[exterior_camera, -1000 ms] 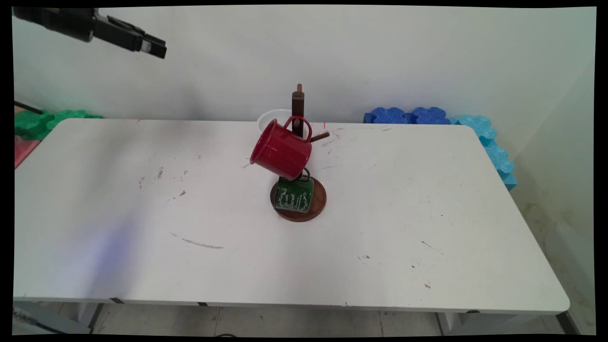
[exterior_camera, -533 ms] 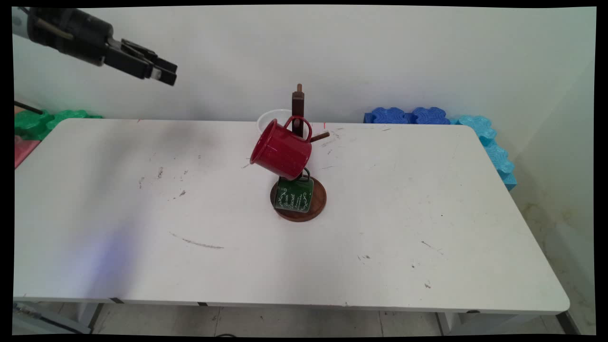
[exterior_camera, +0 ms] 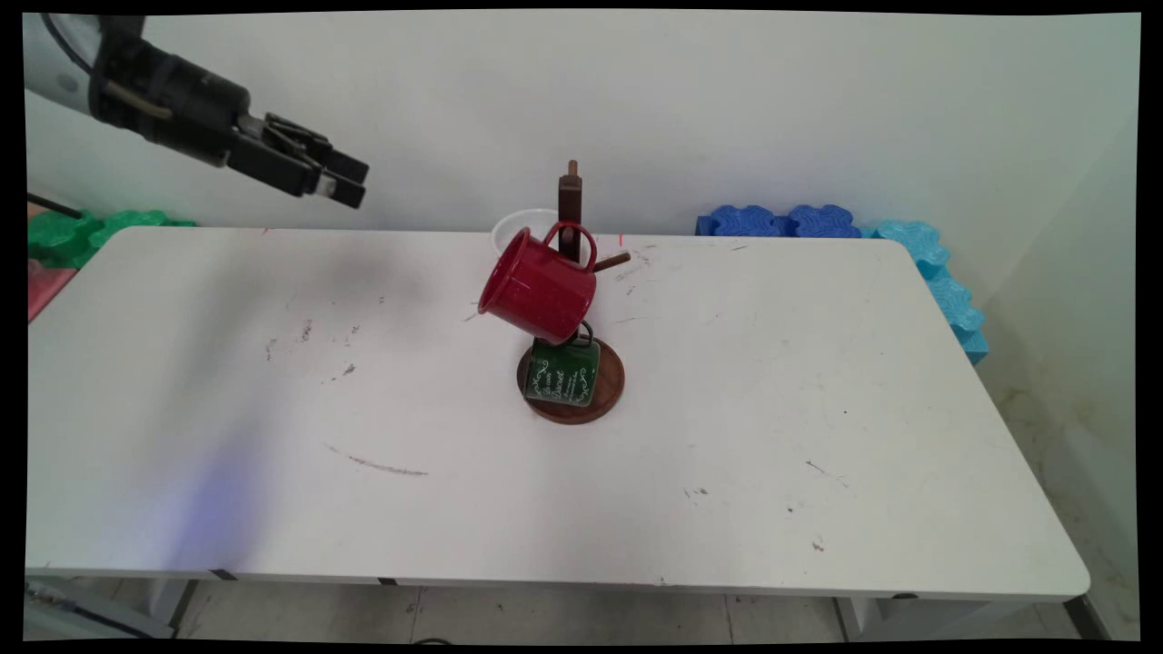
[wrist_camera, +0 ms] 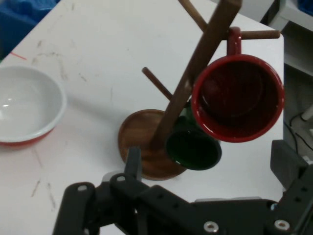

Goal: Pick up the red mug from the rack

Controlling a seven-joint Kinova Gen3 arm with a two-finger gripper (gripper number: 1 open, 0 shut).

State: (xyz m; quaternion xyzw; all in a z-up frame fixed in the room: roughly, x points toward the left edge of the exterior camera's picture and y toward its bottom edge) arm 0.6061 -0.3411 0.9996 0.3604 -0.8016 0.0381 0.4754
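The pincer hangs empty, jaws wide, and well ahead of it and lower a red mug hangs by its handle on a wooden mug tree; it looks light, rigid and slick, so I'd say it is best pinched across its rim.

I see the gripper up in the air at the far left, above the surface, pointing right and slightly down, holding nothing. Its jaws stand wide open. Well to its right, near the middle of the surface, a wooden mug stand rises from a round base. A red mug hangs tilted on an upper peg, and a green mug hangs below it, over the base. A white bowl sits just behind the stand. Blue foam blocks lie beyond the far right corner, green ones at the far left.
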